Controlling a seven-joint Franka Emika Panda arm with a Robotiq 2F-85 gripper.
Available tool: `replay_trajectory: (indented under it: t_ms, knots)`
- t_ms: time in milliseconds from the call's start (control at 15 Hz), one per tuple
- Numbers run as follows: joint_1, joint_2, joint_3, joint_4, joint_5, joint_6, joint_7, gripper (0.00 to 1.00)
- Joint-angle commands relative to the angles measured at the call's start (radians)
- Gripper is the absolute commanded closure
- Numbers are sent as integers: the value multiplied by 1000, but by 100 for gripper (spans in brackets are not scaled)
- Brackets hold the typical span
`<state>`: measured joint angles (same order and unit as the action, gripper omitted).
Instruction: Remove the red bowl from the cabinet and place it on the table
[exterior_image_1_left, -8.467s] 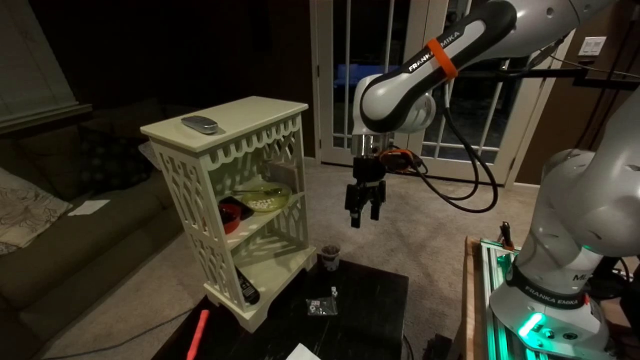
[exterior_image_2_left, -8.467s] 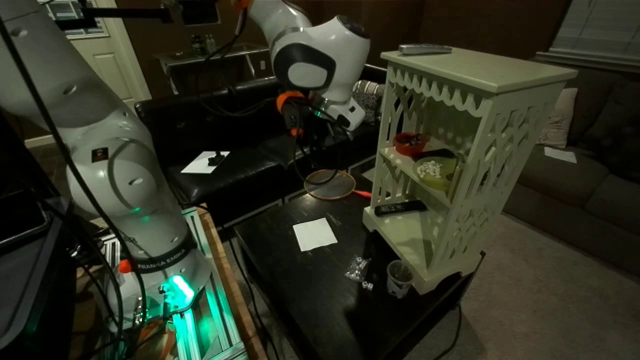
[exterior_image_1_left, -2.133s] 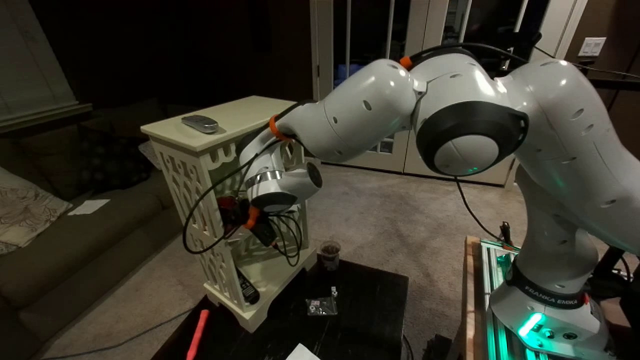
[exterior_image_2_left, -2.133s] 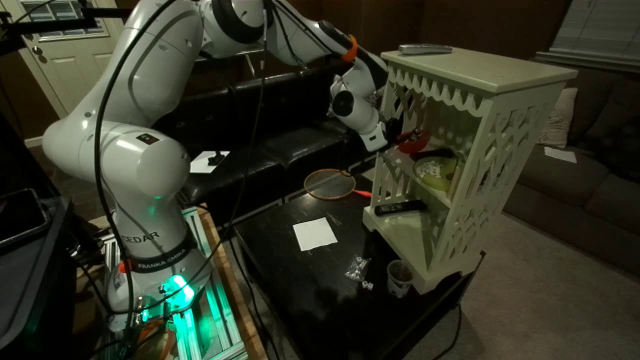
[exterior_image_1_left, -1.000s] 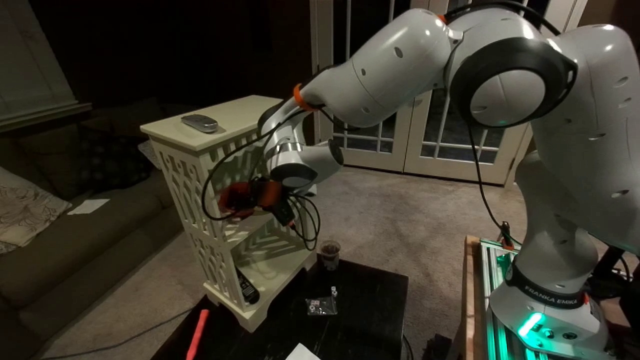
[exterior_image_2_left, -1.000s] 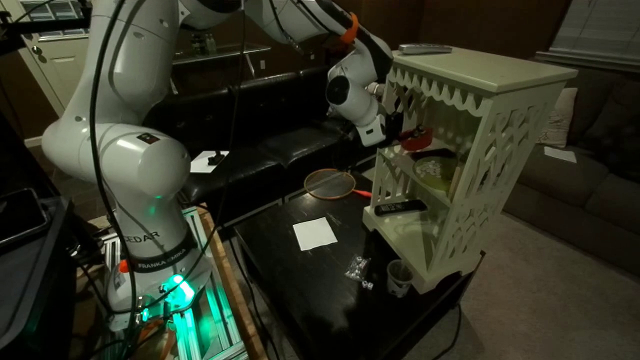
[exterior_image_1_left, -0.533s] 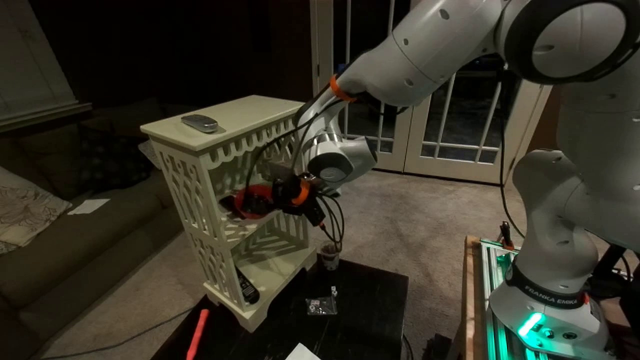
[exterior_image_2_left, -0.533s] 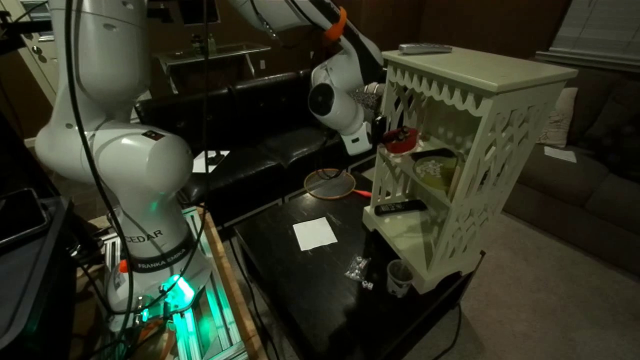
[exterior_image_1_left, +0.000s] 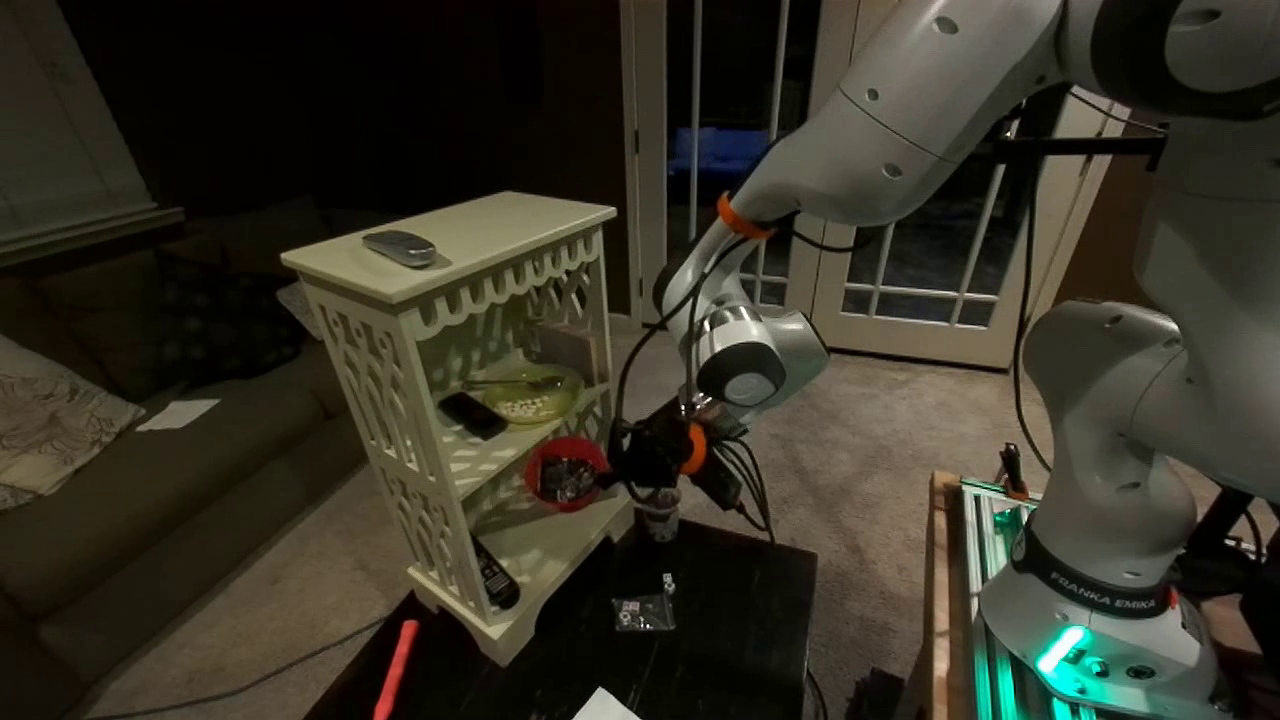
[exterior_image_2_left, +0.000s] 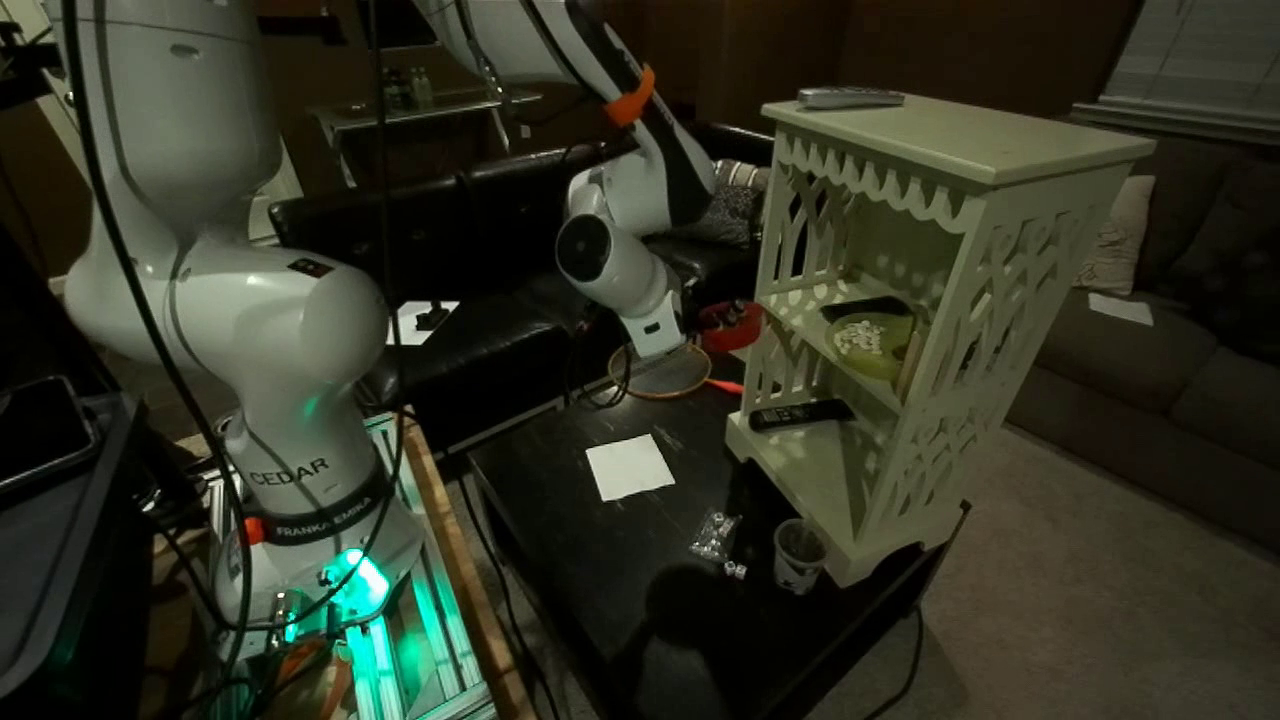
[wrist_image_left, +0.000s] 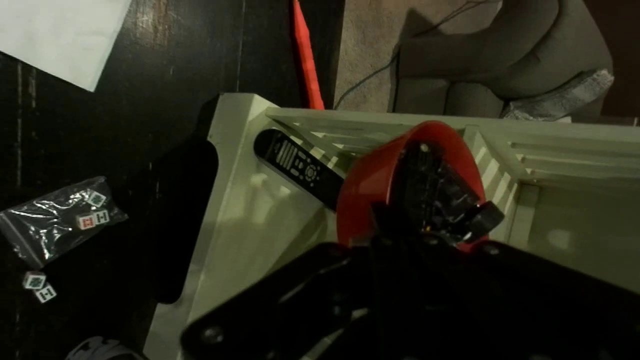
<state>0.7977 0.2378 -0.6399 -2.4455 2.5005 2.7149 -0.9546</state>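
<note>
Currently, the gripper (wrist_image_left: 397, 230) is clamped on the rim of the red bowl (wrist_image_left: 367, 182); in the wrist view, dark shading partly obscures the point of contact. The red bowl is suspended in the air, just outside the open front of the cabinet (exterior_image_1_left: 490, 240) and apart from the table (exterior_image_2_left: 560, 500) below; dark items (wrist_image_left: 450, 200) lie inside the red bowl. On the middle shelf (exterior_image_1_left: 472, 460), a flat black device (exterior_image_1_left: 473, 415) lies beside a green dish (exterior_image_1_left: 567, 398) bearing small white pieces (exterior_image_1_left: 520, 408); a black remote control (exterior_image_2_left: 800, 415) lies in the bottom compartment (exterior_image_1_left: 555, 535); a grey handset (exterior_image_1_left: 400, 248) rests on the flat top of the cabinet. The table supports the cabinet, a white sheet (exterior_image_2_left: 630, 468), a clear plastic bag (wrist_image_left: 62, 217) and a cup (exterior_image_2_left: 800, 558); the cup stands just beside the base of the cabinet; two small dice (wrist_image_left: 34, 280) lie next to the bag.
</note>
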Motion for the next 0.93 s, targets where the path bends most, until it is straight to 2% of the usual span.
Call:
replay_trajectory:
  t_ms: [0, 467, 533, 733, 867]
  knots:
    - [-138, -25, 138, -10, 6, 9, -46, 98]
    - [-136, -27, 149, -29, -5, -3, -46, 99]
    - [-168, -10, 177, -42, -6, -36, -55, 99]
    - [-346, 48, 330, -86, -20, -150, -98, 99]
    - [-438, 88, 396, -117, -18, -235, -151, 99]
